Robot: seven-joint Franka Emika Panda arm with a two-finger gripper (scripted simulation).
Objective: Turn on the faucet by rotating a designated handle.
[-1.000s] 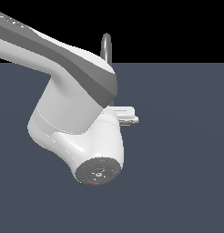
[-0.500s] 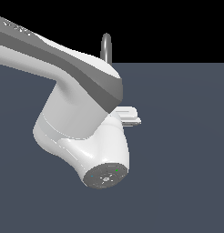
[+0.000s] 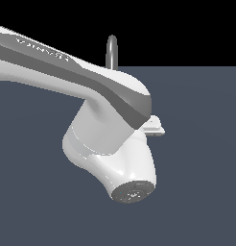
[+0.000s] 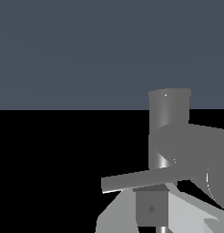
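Note:
In the exterior view only the arched top of the grey faucet (image 3: 112,50) shows above my white-and-grey arm, which hides its base, the handle and my fingers. A white part of my gripper (image 3: 156,126) sticks out behind the arm on the exterior view's right. In the wrist view the faucet's thick cylindrical base (image 4: 169,119) stands close in front. The thin dark grey handle (image 4: 139,180) sticks out sideways from it. A grey finger (image 4: 151,208) of my gripper sits right against the handle. How wide the jaws stand does not show.
My bulky arm (image 3: 105,129) fills the middle of the exterior view. A flat dark blue-grey floor (image 3: 201,192) lies all around, with a black background beyond it. A thick, straight sideways cylinder shows beside the base in the wrist view.
My arm has swung toward the exterior view's right and a little lower. The white gripper part has moved right with it. The faucet's arch has not moved.

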